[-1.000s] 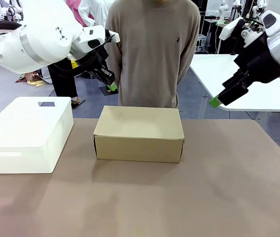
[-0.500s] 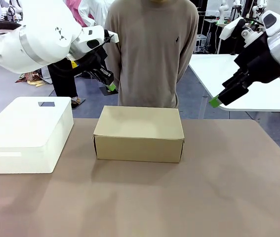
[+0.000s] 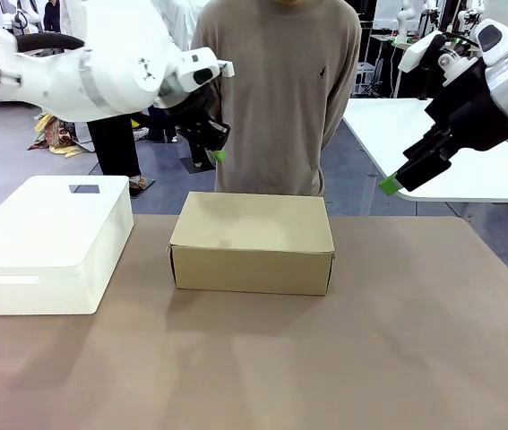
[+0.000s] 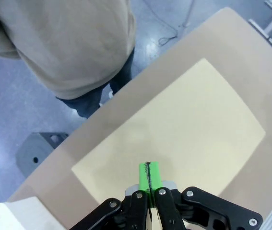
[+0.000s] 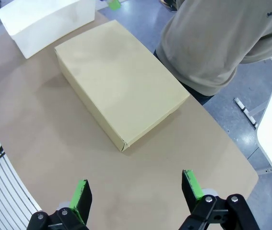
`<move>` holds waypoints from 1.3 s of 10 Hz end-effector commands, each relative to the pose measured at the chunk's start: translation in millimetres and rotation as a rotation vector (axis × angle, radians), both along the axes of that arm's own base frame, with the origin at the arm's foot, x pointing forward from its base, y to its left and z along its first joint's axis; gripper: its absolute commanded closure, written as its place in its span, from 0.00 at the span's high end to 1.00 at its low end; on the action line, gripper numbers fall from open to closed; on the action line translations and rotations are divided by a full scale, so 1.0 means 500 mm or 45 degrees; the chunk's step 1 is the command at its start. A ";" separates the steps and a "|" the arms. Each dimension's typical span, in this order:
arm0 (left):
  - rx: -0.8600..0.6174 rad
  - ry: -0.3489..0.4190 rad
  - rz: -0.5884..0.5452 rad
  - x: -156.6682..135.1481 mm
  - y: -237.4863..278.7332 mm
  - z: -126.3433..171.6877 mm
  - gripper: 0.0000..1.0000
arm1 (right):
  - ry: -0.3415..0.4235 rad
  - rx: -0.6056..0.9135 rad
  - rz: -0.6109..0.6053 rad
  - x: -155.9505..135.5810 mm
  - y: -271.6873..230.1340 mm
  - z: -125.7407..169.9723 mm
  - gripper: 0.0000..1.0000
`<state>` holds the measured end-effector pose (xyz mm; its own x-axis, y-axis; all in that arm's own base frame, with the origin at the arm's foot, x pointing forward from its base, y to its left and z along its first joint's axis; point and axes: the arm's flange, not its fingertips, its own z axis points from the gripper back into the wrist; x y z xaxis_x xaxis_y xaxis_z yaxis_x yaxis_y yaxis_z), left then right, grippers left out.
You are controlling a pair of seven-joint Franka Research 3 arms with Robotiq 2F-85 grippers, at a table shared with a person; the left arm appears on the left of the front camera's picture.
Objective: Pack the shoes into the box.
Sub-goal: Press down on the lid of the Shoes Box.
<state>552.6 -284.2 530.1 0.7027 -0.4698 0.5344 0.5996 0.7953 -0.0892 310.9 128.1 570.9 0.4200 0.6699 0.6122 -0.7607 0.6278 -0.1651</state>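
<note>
While its green pads press flat together on nothing, the left gripper (image 3: 217, 156) hangs in the air over the far edge of the closed box (image 3: 253, 241), close to the standing person (image 3: 276, 90) in a beige sweater. Off to the other side, the right gripper (image 5: 136, 194) floats high with its fingers spread wide and empty. Between them the box sits shut on the brown table (image 3: 325, 358), near its far edge, with a white lidded bin (image 3: 47, 242) standing just beside it.
</note>
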 end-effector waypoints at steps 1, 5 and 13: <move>-0.001 0.017 0.042 0.049 -0.058 -0.005 0.00 | 0.010 -0.004 -0.026 -0.003 0.002 -0.002 1.00; 0.037 0.050 0.049 0.113 -0.126 -0.072 0.00 | 0.010 -0.004 -0.026 -0.003 0.002 -0.002 1.00; 0.039 0.207 0.097 0.155 -0.135 -0.191 0.00 | 0.010 -0.004 -0.026 -0.003 0.002 -0.002 1.00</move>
